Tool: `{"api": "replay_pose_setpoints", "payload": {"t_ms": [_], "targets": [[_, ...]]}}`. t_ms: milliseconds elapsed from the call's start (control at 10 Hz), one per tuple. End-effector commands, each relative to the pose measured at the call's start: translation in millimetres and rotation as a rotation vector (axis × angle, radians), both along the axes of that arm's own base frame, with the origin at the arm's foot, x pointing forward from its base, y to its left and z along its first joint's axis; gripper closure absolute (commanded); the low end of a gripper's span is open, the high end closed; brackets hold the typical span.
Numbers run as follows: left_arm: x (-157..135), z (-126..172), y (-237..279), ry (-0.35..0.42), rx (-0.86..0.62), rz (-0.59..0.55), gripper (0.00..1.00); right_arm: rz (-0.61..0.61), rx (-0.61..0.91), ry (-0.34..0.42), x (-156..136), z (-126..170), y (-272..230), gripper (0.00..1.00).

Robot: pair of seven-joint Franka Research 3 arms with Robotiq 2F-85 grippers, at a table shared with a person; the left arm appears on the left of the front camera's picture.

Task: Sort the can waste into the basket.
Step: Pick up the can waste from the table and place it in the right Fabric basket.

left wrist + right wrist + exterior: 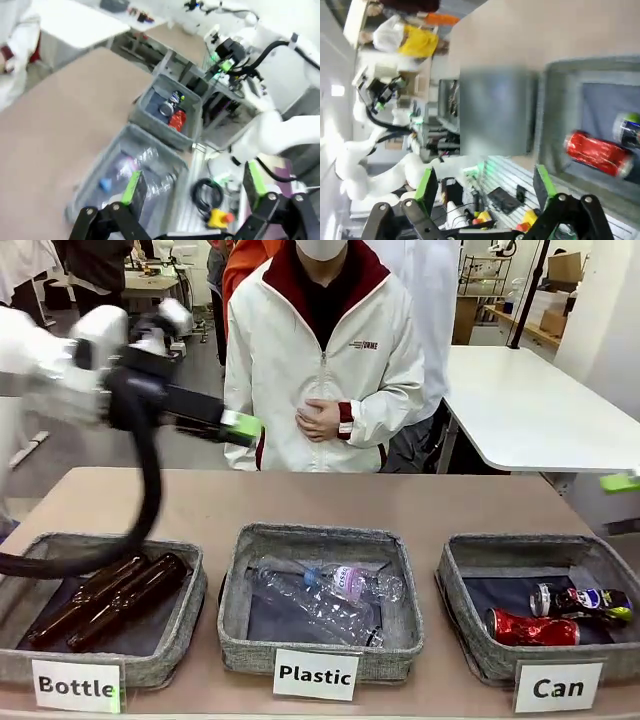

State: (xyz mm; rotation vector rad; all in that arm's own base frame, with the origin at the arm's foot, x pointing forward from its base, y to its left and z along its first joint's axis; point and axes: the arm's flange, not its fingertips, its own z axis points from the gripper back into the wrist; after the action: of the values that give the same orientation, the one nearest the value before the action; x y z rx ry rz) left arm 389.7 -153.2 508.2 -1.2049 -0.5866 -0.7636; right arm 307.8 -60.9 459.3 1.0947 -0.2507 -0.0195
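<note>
Both crushed cans lie inside the grey "Can" basket (pixel 470 558) at the front right: the red can (pixel 532 628) nearest the front, the dark can (pixel 580 600) with blue-yellow print behind it. My left gripper (pixel 240 427) hangs high over the table's far left side, well away from the cans. In the left wrist view it (pixel 194 185) is open and empty, with the basket (pixel 150 102) and red can (pixel 177 120) far below. My right gripper (pixel 485 185) is open and empty, beside the basket (pixel 550 125) holding the red can (pixel 597 152).
A "Plastic" basket (pixel 240 590) with clear bottles stands at front centre. A "Bottle" basket (pixel 190 585) with brown bottles is at front left, under my left arm's black cable. A person (pixel 320 360) stands at the far edge, hands at the chest.
</note>
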Motion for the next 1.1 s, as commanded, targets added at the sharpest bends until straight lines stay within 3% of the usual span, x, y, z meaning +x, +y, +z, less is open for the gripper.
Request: {"api": "replay_pose_setpoints", "payload": {"t_ms": [0,200,400,500,1000], "targets": [[-18.0,-17.2,75.5,0.190,-0.063,0.050,0.00,0.030,0.204,0.065,1.6,-22.6,47.2,0.00],[-28.1,-59.8,143.9,0.317,-0.164,0.200,0.00,-0.018,0.362,0.126,20.7,-23.0,47.7,0.00],[-36.9,-96.8,174.1,0.352,-0.308,0.242,0.00,-0.067,0.450,0.153,28.3,-25.1,35.6,0.00],[-35.0,-72.1,158.7,0.318,-0.165,0.190,0.00,0.028,0.346,0.114,31.9,-23.1,47.2,0.00],[-35.0,-72.1,158.7,0.318,-0.165,0.190,0.00,0.028,0.346,0.114,31.9,-23.1,47.2,0.00]]}}
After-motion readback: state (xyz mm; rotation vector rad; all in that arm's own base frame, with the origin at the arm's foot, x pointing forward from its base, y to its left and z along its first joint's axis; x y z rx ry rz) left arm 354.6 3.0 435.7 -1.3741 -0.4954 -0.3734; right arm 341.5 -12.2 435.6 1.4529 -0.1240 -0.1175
